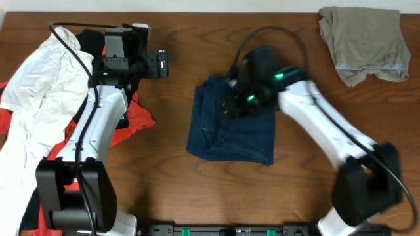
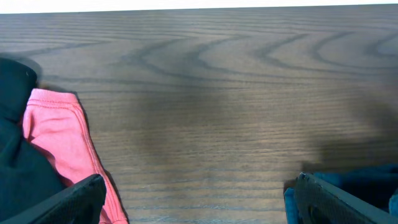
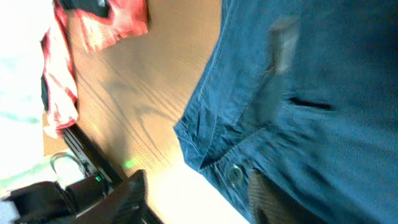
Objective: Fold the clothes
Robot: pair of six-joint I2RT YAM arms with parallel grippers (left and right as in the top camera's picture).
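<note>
Right now the right gripper [image 1: 228, 105] sits low on the upper edge of the large dark navy blue shorts-like cloth piece [image 1: 230, 141]. Its wrist view is smeared, so I cannot tell whether its fingers are spread or nipping cloth. That view does show a seamed waistband with 1 small round button [image 3: 235, 173] close under the tool.

The left gripper [image 1: 161, 64] hangs over bare wood up and to the left of the navy piece, fingers spread wide with nothing between them.

The navy piece lies as a rough rectangle, apparently doubled over already. Well to its left is a heap: a crumpled white cloth garment [image 1: 39, 85], a coral-red one [image 1: 134, 118] and a black one [image 2: 12, 155]. Far to its upper right lies an olive-khaki garment with a pale grey hem [image 1: 364, 42], apart from the rest.

I'd judge the navy cloth soft and limp but fairly thick, neither slippery nor fragile. It will likely sag and slide open if lifted at 1 point. The stiffer waistband or the 2 corners of an edge look the best holds.
</note>
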